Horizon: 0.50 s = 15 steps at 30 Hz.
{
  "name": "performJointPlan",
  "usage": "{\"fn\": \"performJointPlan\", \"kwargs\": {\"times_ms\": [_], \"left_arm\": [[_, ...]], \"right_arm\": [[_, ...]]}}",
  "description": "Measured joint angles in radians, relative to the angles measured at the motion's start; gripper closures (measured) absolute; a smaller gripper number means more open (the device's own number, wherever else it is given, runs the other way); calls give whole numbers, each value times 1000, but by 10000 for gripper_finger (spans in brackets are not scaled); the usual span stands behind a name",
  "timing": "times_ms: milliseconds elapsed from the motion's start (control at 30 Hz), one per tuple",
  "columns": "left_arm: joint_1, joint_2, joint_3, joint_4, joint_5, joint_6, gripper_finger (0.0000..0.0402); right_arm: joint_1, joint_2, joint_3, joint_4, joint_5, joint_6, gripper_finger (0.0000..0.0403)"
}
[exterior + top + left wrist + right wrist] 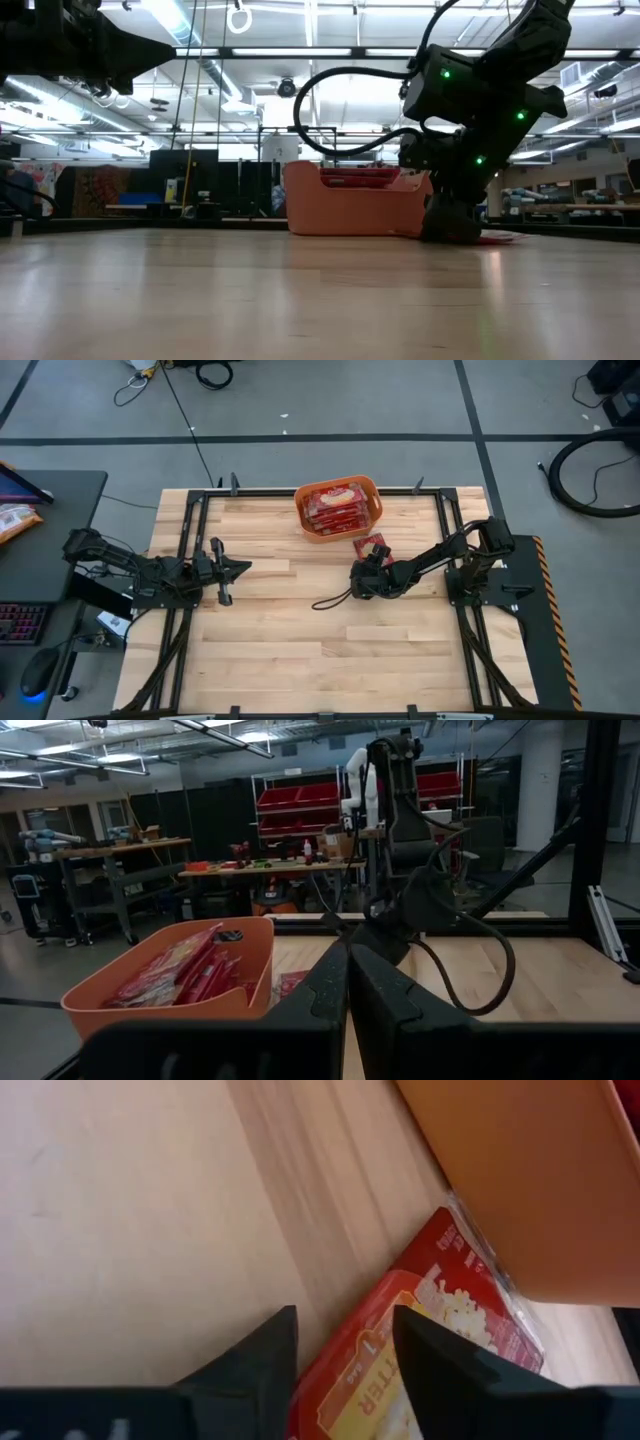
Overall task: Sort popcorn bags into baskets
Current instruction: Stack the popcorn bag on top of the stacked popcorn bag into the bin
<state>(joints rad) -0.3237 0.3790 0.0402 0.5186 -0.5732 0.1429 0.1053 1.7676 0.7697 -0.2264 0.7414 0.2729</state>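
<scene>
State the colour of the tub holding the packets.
Orange tub; the high view shows it best.

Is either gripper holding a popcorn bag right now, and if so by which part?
Neither. The right gripper stands open over the popcorn bag beside the orange basket, its fingers astride one edge. The left gripper is shut on nothing.

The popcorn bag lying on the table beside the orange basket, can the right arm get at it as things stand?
Probably yes. The right gripper is open and already down over the popcorn bag, with one edge of it between the fingers. The orange basket stands close by but does not cover the bag.
</scene>
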Motion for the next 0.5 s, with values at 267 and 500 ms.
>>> {"fn": "performJointPlan", "kwargs": {"times_ms": [267, 500], "left_arm": [[0, 0, 0, 0, 0, 0, 383], [0, 0, 0, 0, 0, -1, 383]], "right_arm": [[-14, 7, 5, -68, 4, 48, 186], [-15, 2, 3, -140, -3, 66, 223]]}}
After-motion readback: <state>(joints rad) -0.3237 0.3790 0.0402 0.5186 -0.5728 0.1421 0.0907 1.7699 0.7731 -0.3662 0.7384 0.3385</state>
